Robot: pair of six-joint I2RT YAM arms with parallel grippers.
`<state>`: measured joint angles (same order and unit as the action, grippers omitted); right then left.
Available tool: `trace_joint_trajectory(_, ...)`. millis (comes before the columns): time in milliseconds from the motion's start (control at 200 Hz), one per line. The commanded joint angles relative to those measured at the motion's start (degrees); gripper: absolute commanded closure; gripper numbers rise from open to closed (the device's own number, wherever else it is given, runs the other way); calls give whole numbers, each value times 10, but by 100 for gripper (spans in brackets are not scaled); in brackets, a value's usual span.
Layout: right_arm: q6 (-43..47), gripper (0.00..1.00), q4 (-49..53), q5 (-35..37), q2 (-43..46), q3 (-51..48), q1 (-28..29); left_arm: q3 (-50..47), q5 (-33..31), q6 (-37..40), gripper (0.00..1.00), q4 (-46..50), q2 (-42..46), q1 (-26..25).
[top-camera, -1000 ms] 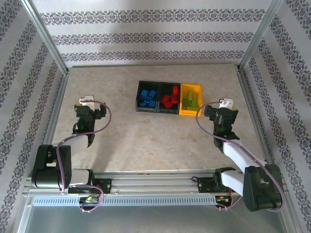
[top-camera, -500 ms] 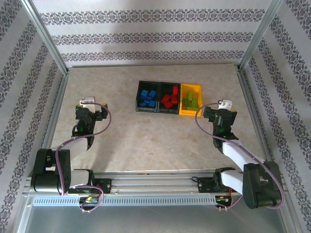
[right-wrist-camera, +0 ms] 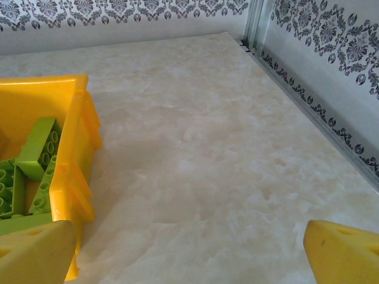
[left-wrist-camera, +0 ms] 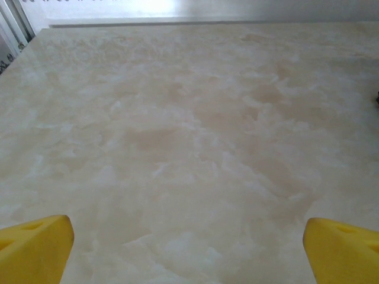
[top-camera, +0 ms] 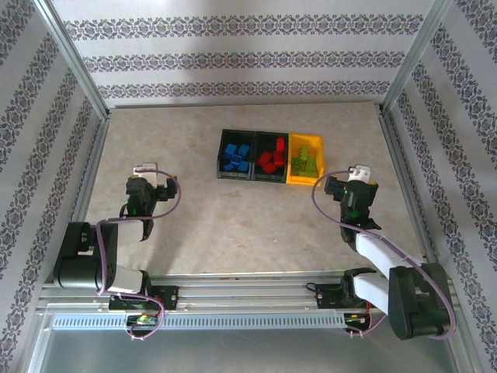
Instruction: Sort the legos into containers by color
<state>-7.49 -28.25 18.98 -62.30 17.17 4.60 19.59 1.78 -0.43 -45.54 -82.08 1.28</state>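
tabletop (top-camera: 233, 225) of pale marbled stone runs across my overhead view. at the centre left of that frame i see the left gripper (top-camera: 147, 185), well apart from the bins and pointing up the frame. on its wrist camera the left gripper (left-wrist-camera: 189, 251) shows two yellow fingertips (left-wrist-camera: 35, 248) in the bottom corners, spread wide over the stone. i read the jaws as open and holding nothing.

moving right, a little above the centre of the overhead frame, the three containers stand joined in a row. the left black bin (top-camera: 220, 155) holds the blue legos (top-camera: 235, 155). the middle black bin (top-camera: 272, 135) holds the red legos (top-camera: 269, 160). the yellow bin (top-camera: 299, 181) at the right end holds the lime green legos (top-camera: 304, 160). the bricks pile over one another, so i cannot count them.

further right, the right gripper (top-camera: 349, 188) sits at centre right, just below and to the right of the yellow bin. on its wrist camera the yellow bin (right-wrist-camera: 77, 154) comes in at the left edge, with lime green legos (right-wrist-camera: 35, 154) lying inside. the right gripper (right-wrist-camera: 189, 254) is also open wide and empty, its fingertips (right-wrist-camera: 343, 254) in the bottom corners. the left-hand one overlaps the bin's near corner in the picture; i cannot tell whether they touch. a patterned wall (right-wrist-camera: 331, 35) closes the upper right.
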Motion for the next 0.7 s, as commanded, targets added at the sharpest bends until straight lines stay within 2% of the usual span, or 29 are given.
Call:
trace_joint_trajectory(0, -3, 2, -37, -11, -4, -12, -6, 18, 9, 18, 0, -60, -38, -13)
trace_joint_trajectory(100, -5, 2, -52, -17, -11, -14, -6, 17, 15, 25, 0, -74, -58, -18)
trace_joint_trajectory(190, -4, 2, -67, -24, -19, -17, -7, 6, 38, 37, 0, -128, -93, -19)
trace_joint_trajectory(330, -6, 2, -105, -39, -34, -29, -7, -2, 46, 38, 0, -140, -90, -19)
trace_joint_trajectory(465, 9, 2, -160, -55, -44, -45, -7, 28, -28, 5, 1, -81, -89, -16)
trace_joint_trajectory(575, 33, 2, -202, -59, -62, -50, -7, 17, -80, -10, 0, -103, -90, -17)
trace_joint_trajectory(695, 50, 2, -235, -69, -86, -48, -7, 16, -85, -11, 0, -108, -91, -18)
